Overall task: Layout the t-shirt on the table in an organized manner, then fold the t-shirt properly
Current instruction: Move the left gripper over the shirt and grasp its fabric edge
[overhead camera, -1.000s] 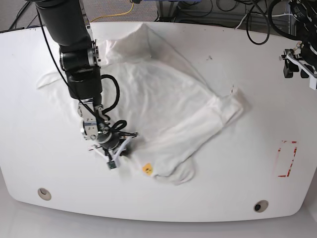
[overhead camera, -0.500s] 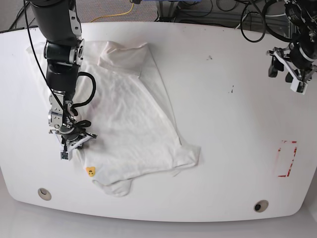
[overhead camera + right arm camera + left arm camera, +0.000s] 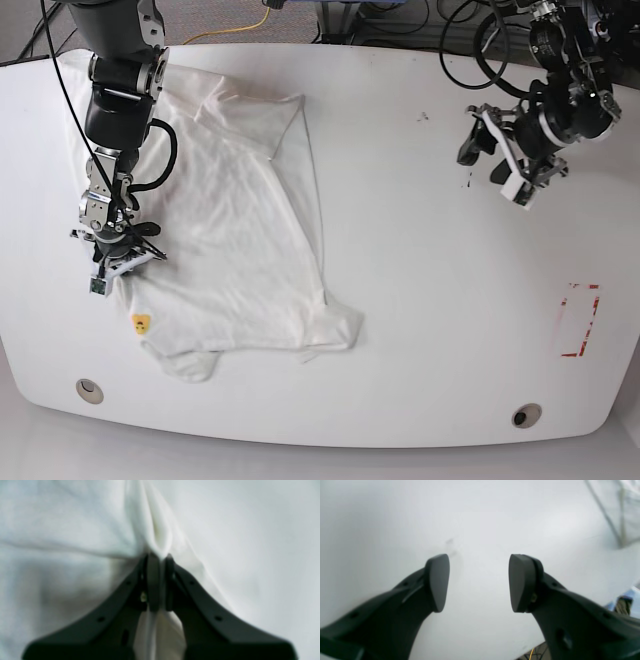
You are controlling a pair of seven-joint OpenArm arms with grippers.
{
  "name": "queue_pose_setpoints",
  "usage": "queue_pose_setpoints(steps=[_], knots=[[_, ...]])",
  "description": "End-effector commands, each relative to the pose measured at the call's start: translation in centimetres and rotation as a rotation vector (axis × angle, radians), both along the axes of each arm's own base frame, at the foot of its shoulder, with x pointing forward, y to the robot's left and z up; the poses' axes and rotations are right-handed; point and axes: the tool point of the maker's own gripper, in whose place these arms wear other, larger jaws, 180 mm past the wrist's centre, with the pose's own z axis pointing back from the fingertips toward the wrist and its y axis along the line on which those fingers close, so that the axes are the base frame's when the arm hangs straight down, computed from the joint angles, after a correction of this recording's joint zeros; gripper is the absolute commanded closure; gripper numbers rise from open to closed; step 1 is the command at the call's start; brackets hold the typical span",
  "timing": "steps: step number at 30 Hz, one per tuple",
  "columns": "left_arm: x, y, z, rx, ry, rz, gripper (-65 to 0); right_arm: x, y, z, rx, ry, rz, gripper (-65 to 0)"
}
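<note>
The white t-shirt (image 3: 240, 230) lies crumpled on the left half of the white table (image 3: 450, 330), with a small yellow print patch (image 3: 141, 323) near its lower left. My right gripper (image 3: 118, 258) is shut on the shirt's left edge; in the right wrist view its gripper (image 3: 158, 562) pinches a fold of the cloth (image 3: 75, 530). My left gripper (image 3: 497, 160) is open and empty above bare table at the upper right, well away from the shirt. In the left wrist view its gripper (image 3: 478, 582) shows only tabletop between the fingers.
A red tape rectangle (image 3: 578, 320) marks the table's right side. Round grommet holes sit at the front left (image 3: 89, 389) and front right (image 3: 526, 414). Cables lie beyond the table's far edge (image 3: 420, 20).
My right gripper has dragged the shirt leftward across the table, bunching it on the left side. My left arm has moved inward and down from the far right edge.
</note>
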Motion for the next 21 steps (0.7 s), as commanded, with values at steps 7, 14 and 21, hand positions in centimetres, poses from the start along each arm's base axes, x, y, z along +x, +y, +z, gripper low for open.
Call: queue_pose_setpoints(steps=[7, 14, 21], knots=[[3.0, -6.9, 2.3, -0.131, -0.090, -0.127, -35.8, -0.4, -1.1, 2.8, -0.060, -0.047, -0.001, -2.5], [4.0, -11.1, 0.8, -0.231, -0.016, -0.179, -35.8, -0.3, 0.5, 3.1, -0.048, -0.061, 0.017, -2.5], [3.2, -14.9, -1.4, -0.287, 0.081, -0.262, -47.5, -0.4, 0.7, 3.0, -0.041, -0.052, 0.023, -2.5]])
